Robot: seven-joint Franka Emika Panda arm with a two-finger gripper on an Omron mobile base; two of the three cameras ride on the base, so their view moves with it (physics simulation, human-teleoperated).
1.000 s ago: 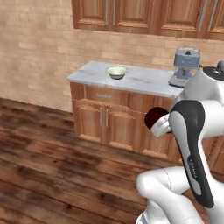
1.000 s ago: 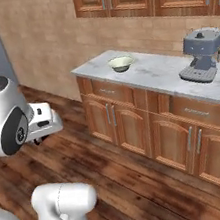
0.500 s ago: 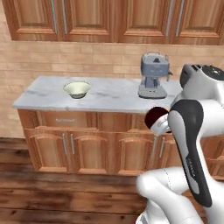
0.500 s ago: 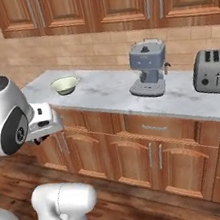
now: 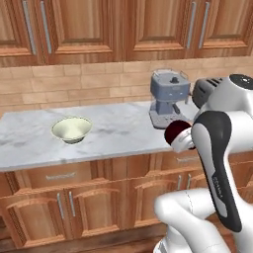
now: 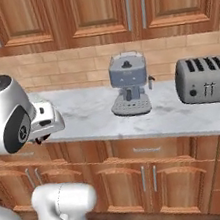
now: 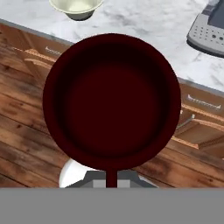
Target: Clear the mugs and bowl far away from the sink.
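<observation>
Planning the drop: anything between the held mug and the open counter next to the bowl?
Nothing visible. The end effector holds the maroon mug off the counter edge; bare marble lies between the bowl and coffee machine.

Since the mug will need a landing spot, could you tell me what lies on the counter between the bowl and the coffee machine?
Nothing: in the left base view, bare marble counter stretches from the bowl to the coffee machine.
</observation>
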